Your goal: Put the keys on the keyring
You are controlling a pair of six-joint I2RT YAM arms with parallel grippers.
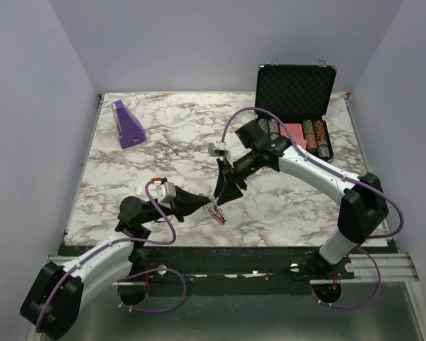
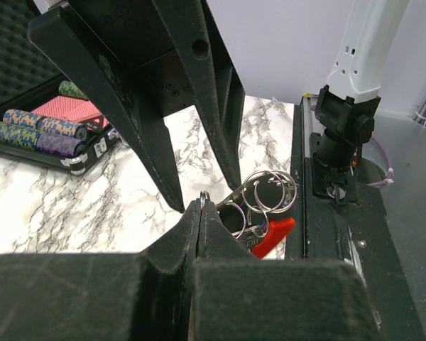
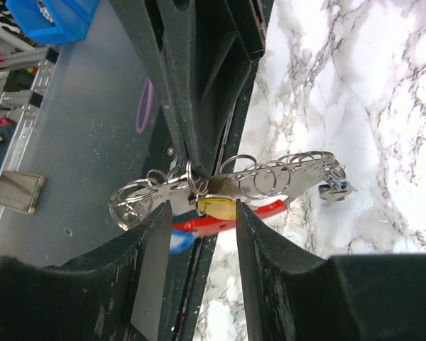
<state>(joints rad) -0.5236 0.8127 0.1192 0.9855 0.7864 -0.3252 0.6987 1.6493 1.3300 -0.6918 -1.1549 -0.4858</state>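
The keyring (image 1: pixel 217 212) hangs well above the front part of the table between both grippers. My left gripper (image 2: pixel 201 204) is shut on one thin metal ring (image 2: pixel 204 195) of it. Several more rings (image 2: pixel 270 190) and the red crescent (image 2: pixel 275 234) dangle to its right. In the right wrist view, my right gripper (image 3: pixel 202 213) is open and straddles the yellow key head (image 3: pixel 216 207), which sits close to the right finger (image 3: pixel 270 249). Below the yellow key lies the red crescent (image 3: pixel 231 222). One blue key (image 3: pixel 181 241) hangs by the left finger, and another (image 3: pixel 337 188) at the end of the grey tag (image 3: pixel 298 177).
An open black case (image 1: pixel 295 85) with poker chips (image 1: pixel 316 135) stands at the back right. A purple wedge (image 1: pixel 128 124) lies at the back left. The table's front edge and black rail (image 2: pixel 326 234) are well below the keyring.
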